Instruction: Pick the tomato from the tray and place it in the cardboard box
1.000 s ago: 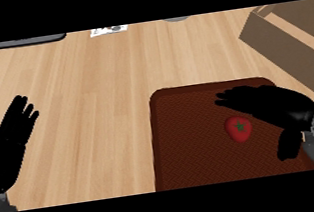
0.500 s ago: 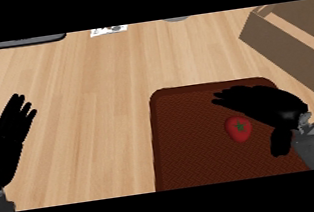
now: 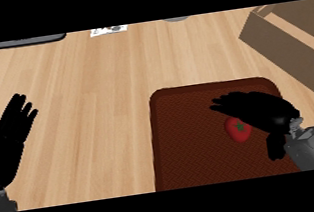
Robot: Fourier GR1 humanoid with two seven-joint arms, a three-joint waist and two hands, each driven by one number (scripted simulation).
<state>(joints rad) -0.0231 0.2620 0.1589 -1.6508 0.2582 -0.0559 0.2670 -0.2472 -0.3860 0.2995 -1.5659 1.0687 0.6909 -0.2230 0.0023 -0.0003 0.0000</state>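
Note:
A red tomato (image 3: 237,129) with a green stem lies on the dark brown tray (image 3: 191,138) at the lower right. My right hand (image 3: 265,111) hovers right over it, fingers curved above its top and right side and the thumb hanging down to its right; the fingers do not close round it. The cardboard box (image 3: 296,38) stands open at the upper right, beyond the tray. My left hand (image 3: 5,144) rests open at the left edge, fingers pointing up.
The wooden counter (image 3: 97,86) spreads between my hands. At its far edge lie a dark flat object (image 3: 28,41), a small white card (image 3: 108,30) and a grey round item (image 3: 175,19).
My right hand has drawn slightly down and toward me, lowering over the tomato so it covers more of it. The left hand has stayed put.

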